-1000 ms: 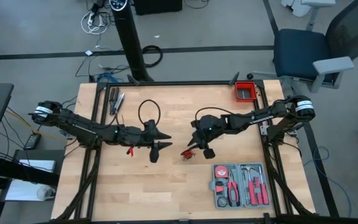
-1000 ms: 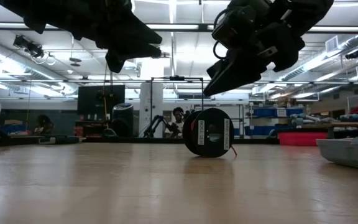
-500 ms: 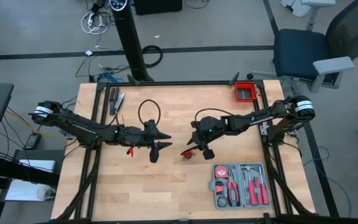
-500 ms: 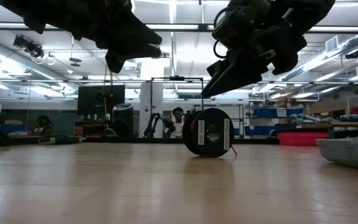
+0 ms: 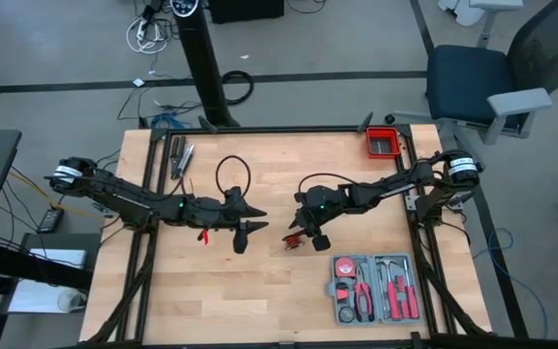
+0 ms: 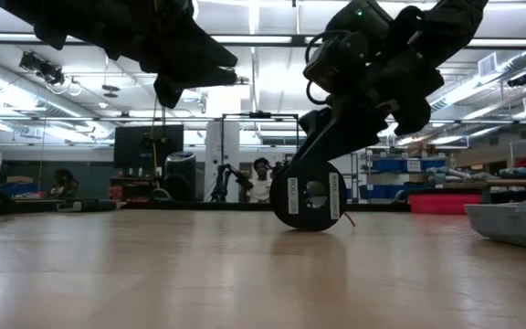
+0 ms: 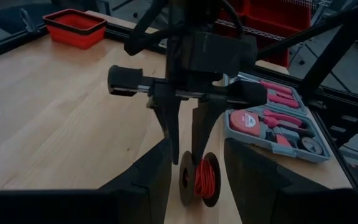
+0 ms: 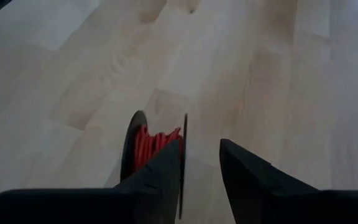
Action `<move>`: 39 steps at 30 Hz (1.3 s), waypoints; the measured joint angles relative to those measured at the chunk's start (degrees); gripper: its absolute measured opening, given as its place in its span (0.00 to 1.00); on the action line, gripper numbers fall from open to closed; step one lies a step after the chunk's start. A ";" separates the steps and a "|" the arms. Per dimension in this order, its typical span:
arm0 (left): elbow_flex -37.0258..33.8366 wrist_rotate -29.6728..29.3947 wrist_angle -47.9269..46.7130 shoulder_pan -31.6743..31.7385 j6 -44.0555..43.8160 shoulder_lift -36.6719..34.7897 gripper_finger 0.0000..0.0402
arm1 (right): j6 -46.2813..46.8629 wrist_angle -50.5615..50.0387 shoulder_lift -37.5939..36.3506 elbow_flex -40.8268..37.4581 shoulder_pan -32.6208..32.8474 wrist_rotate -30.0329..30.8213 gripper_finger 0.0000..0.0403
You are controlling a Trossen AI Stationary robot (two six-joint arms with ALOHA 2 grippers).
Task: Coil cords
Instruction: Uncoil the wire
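Red cord (image 7: 202, 180) wound on black spool (image 6: 309, 195), right gripper (image 5: 301, 233) lowered over it, 2 fingers narrowly parted astride 1 flange, left gripper (image 5: 246, 220) held spread nearby

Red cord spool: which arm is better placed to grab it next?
Right. The right gripper hangs directly over the spool of red cord, fingers open and straddling one flange. The left gripper waits off to the side, open, clear of it.
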 joint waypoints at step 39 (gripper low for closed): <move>0.00 -0.56 4.17 -0.26 0.25 0.02 0.38 | 6.15 -2.30 -6.85 -0.02 -3.14 6.46 0.00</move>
